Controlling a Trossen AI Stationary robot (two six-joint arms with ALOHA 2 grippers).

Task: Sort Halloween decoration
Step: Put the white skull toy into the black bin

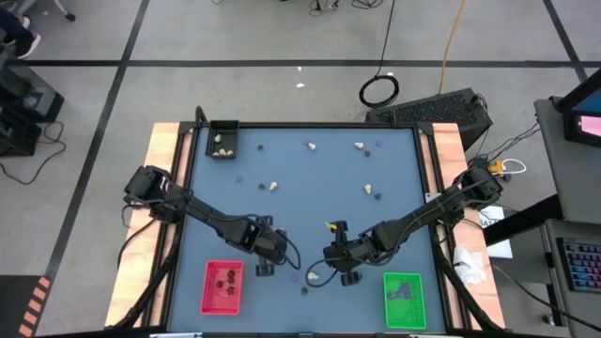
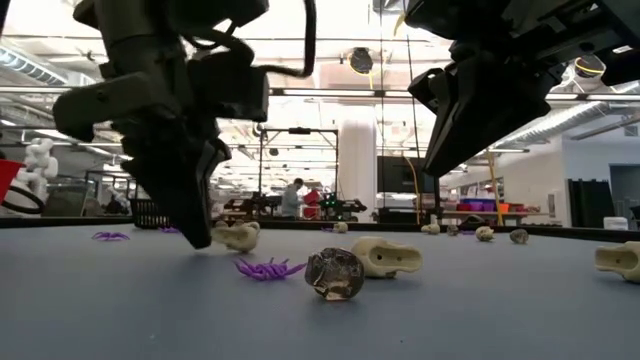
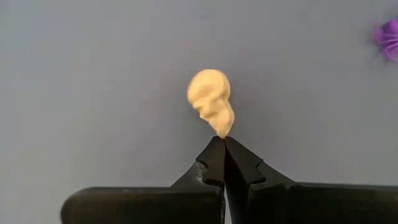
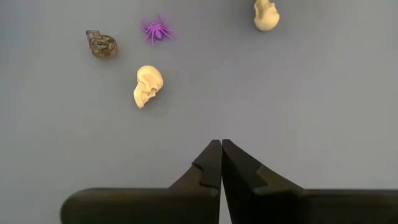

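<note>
Left gripper (image 3: 222, 142): closed, tips touching cream skull (image 3: 211, 101) (not gripped) | Right gripper (image 4: 221, 144): closed, empty, above table (image 1: 300, 216) near its front edge

The table top (image 1: 310, 216) is covered with a smooth, matt grey-blue surface, and its side edges (image 1: 165, 150) are seen as bare light wood. The cream skulls (image 4: 148, 85) look like moulded plastic with a soft sheen. The purple spider (image 4: 155, 30) seems thin plastic. The dark skull (image 2: 334, 273) is glossy. The fingers (image 3: 211, 163) are made of matt black plastic.
</note>
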